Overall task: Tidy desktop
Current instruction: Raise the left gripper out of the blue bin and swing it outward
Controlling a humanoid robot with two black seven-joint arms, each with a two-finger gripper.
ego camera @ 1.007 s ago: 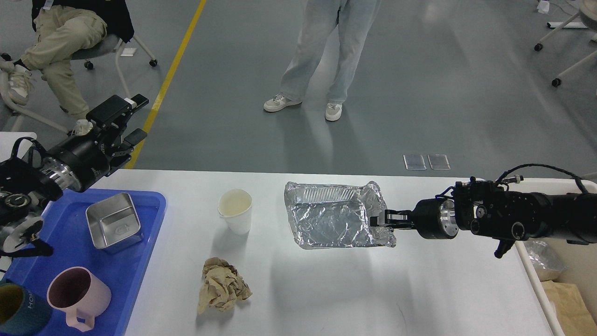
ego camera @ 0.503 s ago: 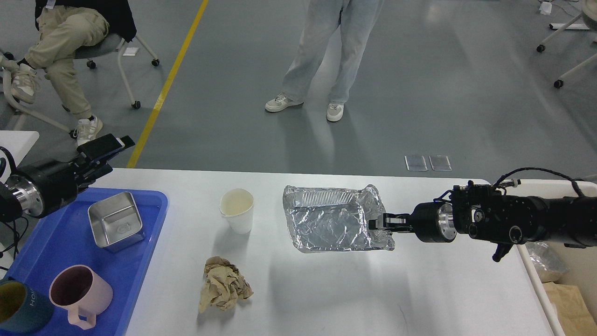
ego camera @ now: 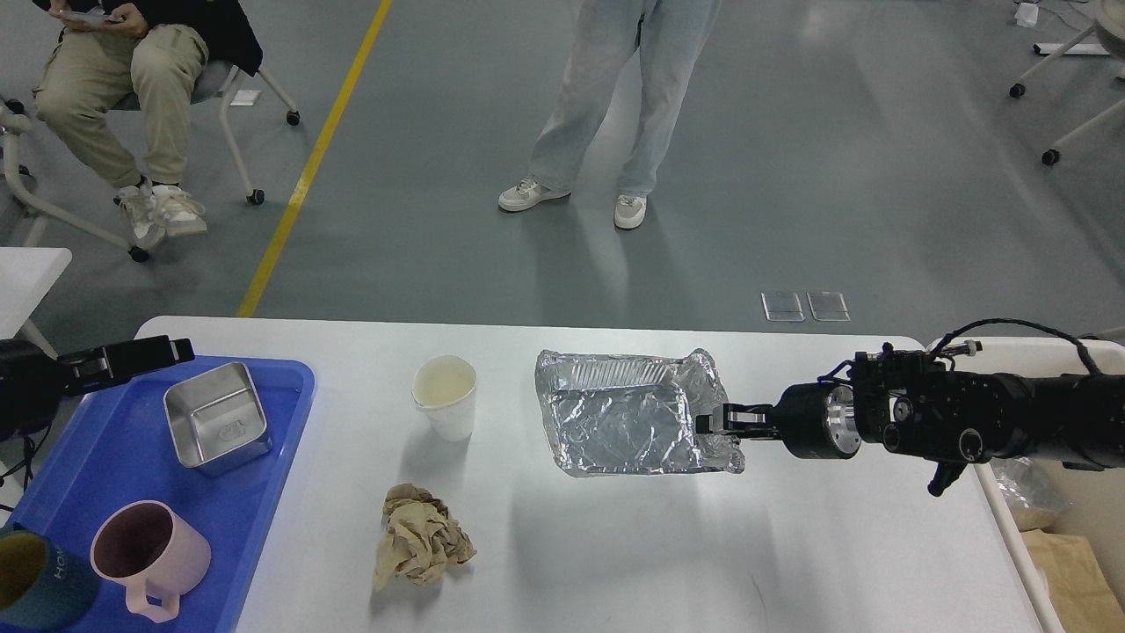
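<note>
Right end effector (ego camera: pixel 714 420), arm outstretched level above the desktop (ego camera: pixel 615 545), grips the foil tray (ego camera: pixel 628 422).

There is one view only, taken from the robot's head, high over the near edge of the desktop (ego camera: pixel 615 545) and tilted forward and down. It faces across the tabletop to the grey floor beyond, where two people's legs show at the top. The right gripper (ego camera: pixel 710 422) enters from the right edge and sits near mid-frame; the left gripper (ego camera: pixel 167 350) comes in far to its left, at the left edge. The table fills the lower half, fairly close. No second view shares the scene.
</note>
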